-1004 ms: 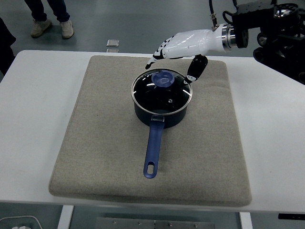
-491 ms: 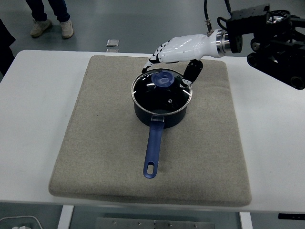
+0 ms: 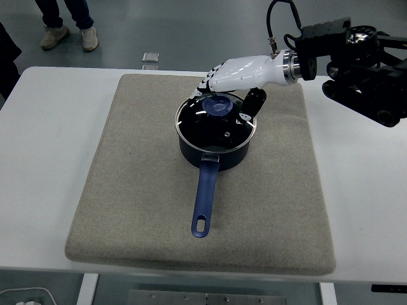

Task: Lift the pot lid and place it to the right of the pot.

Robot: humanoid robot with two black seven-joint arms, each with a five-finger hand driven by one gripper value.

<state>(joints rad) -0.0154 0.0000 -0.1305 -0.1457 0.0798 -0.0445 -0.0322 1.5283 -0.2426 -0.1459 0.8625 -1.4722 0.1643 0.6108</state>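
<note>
A dark blue pot (image 3: 213,152) stands in the middle of the beige mat (image 3: 127,190), its long blue handle (image 3: 205,197) pointing toward the near edge. A glass lid (image 3: 216,124) with a metal rim and a blue knob (image 3: 218,105) rests on the pot. My right hand (image 3: 226,89), white with black finger joints, reaches in from the right and hovers over the far side of the lid, just behind the knob. Its fingers are spread and hold nothing; the thumb hangs beside the lid's right rim. The left arm does not show.
The mat covers most of the white table (image 3: 38,159). To the right of the pot lies bare mat (image 3: 280,165). A person's legs and shoes (image 3: 67,35) stand on the floor beyond the table's far left. A small flat object (image 3: 150,58) lies on the floor there.
My right hand has moved lower and slightly leftward, closing in on the lid's knob. The pot and lid have stayed in place.
</note>
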